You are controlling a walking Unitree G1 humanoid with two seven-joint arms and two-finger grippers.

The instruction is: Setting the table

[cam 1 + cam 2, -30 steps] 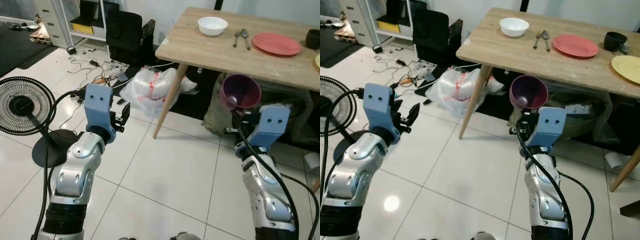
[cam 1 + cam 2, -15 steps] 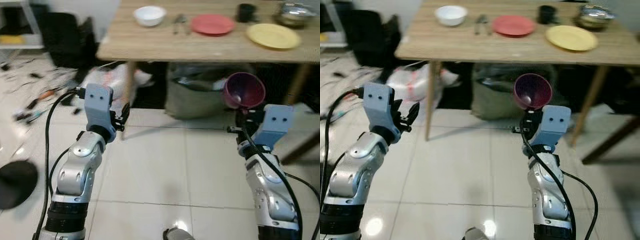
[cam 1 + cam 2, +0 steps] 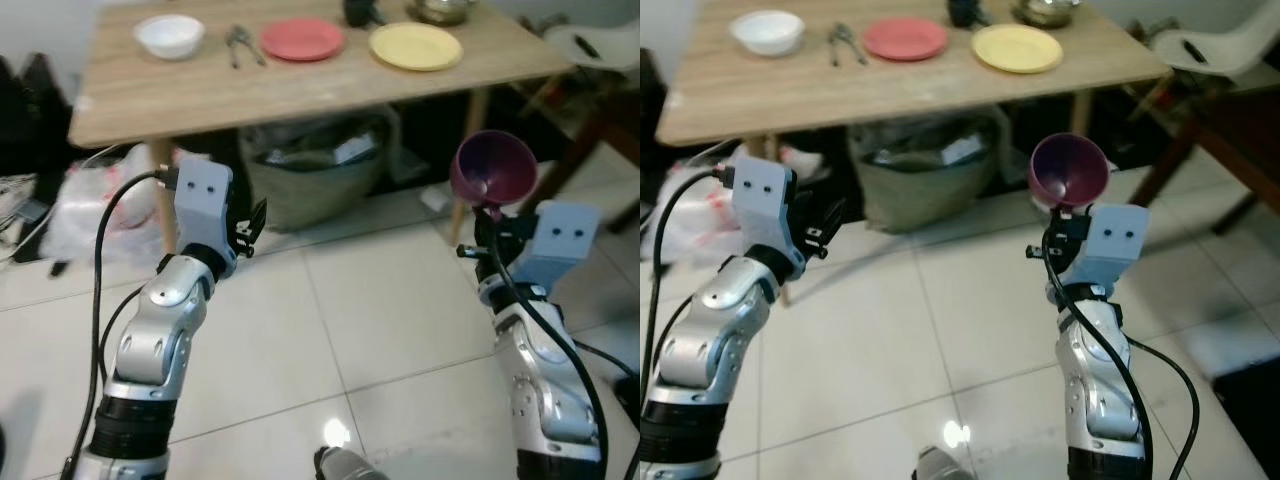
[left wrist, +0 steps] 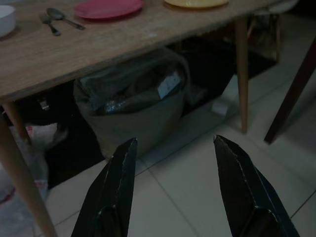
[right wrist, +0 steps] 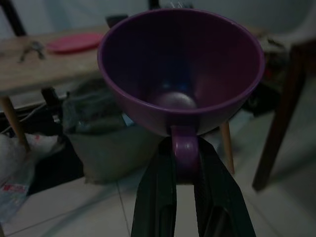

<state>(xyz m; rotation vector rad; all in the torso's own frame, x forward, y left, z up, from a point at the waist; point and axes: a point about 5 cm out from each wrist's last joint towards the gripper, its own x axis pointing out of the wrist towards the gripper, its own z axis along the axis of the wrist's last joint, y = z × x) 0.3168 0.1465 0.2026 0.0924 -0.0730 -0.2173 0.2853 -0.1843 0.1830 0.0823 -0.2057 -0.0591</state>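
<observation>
My right gripper [image 3: 485,215] is shut on the handle of a purple cup [image 3: 492,172], held mouth up over the tiled floor, short of the wooden table [image 3: 200,85]. In the right wrist view the fingers [image 5: 158,197] pinch the cup's [image 5: 180,64] handle. On the table lie a white bowl [image 3: 169,35], a fork and spoon [image 3: 240,43], a red plate [image 3: 302,39] and a yellow plate [image 3: 415,45]. My left gripper [image 4: 175,192] is open and empty, raised on the left, pointing under the table.
A dark cup [image 3: 358,10] and a metal dish [image 3: 440,9] stand at the table's far edge. A bagged bin [image 3: 315,170] sits under the table, a plastic bag [image 3: 90,205] by its left leg, a white chair [image 3: 590,45] at right.
The whole picture has swung: the camera turned, so the table now sits left of centre and a chair appears at right. Both arms hold the same pose, cup still gripped.
</observation>
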